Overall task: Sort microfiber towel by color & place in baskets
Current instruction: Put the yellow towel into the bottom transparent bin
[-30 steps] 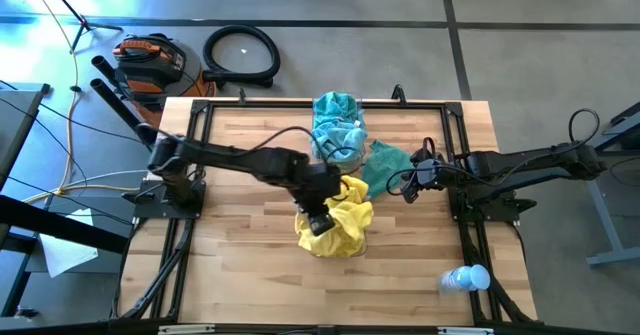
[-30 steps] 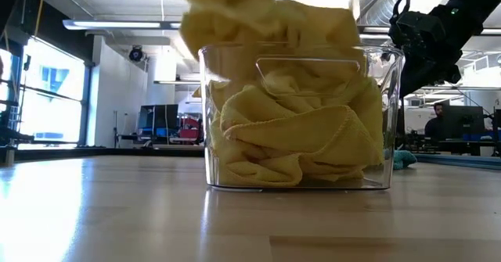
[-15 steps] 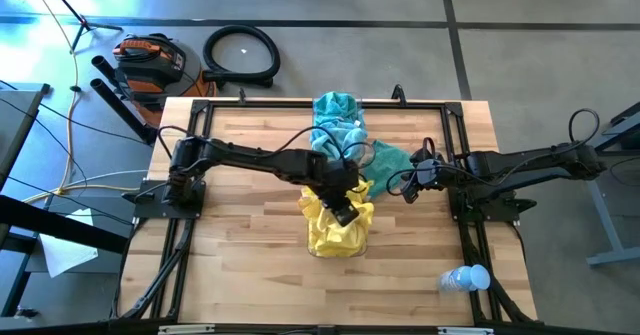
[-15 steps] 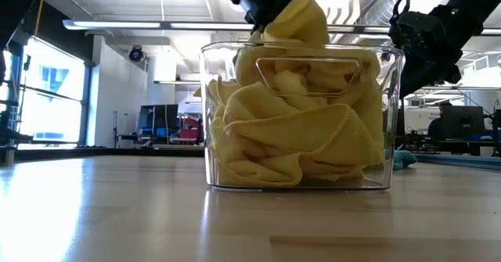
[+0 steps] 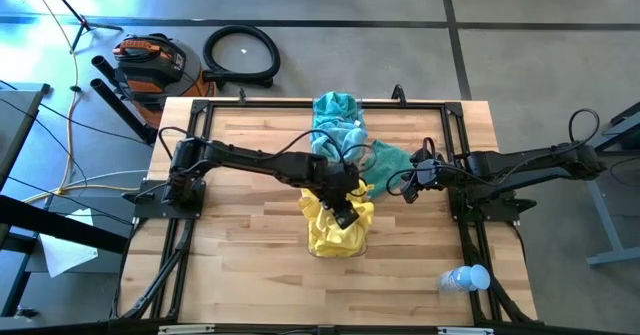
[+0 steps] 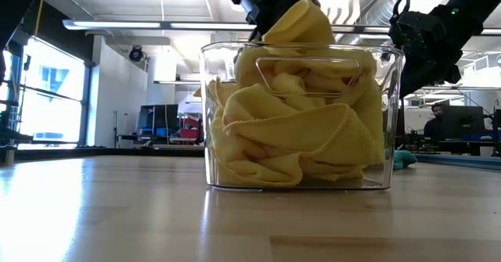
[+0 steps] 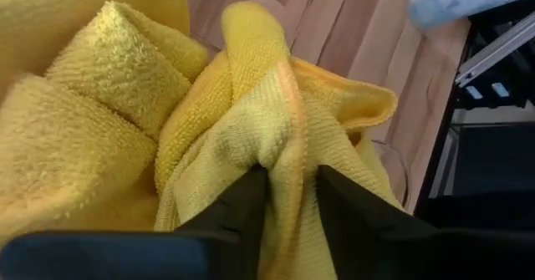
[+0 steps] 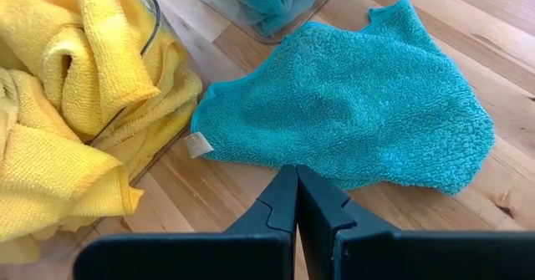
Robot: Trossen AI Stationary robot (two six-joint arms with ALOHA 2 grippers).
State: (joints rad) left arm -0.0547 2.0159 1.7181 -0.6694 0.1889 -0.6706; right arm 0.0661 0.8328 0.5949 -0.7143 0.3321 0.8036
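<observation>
While over the near bin: left gripper [image 7: 288, 201] poised above the heap, fingers [image 7: 242, 209] slightly parted with a fold of yellow towel [image 7: 251, 121] between them; grasped or merely flanked, cannot tell.
Left arm: reaching from the table's left edge to the middle, wrist right over the yellow bin [image 5: 336, 237].
Yellow bin, low view: clear walls [image 6: 391, 121], packed with crumpled yellow towels [image 6: 297, 137], one peak poking above the rim just under the left gripper [image 6: 262, 4].
Yellow towels: heaped in the near bin, some draped over its wall [image 8: 142, 29].
Right gripper [image 8: 297, 198]: clenched tight, empty, fingertips hovering at the edge of the loose teal towel [image 8: 351, 121].
Right arm: stretched in from the table's right side, gripper [image 5: 408, 187] just beside the teal towel.
Loose teal towel: spread flat on the wood [image 5: 388, 162], between the two bins and the right gripper, touching neither bin's inside.
Teal bin [image 5: 337, 125]: at the far middle of the table, filled with teal towels.
Bottle [image 5: 467, 277]: lying at the table's near right corner, well apart from the bins.
Table [image 5: 240, 235]: light wood planks, black frame rails along the sides.
</observation>
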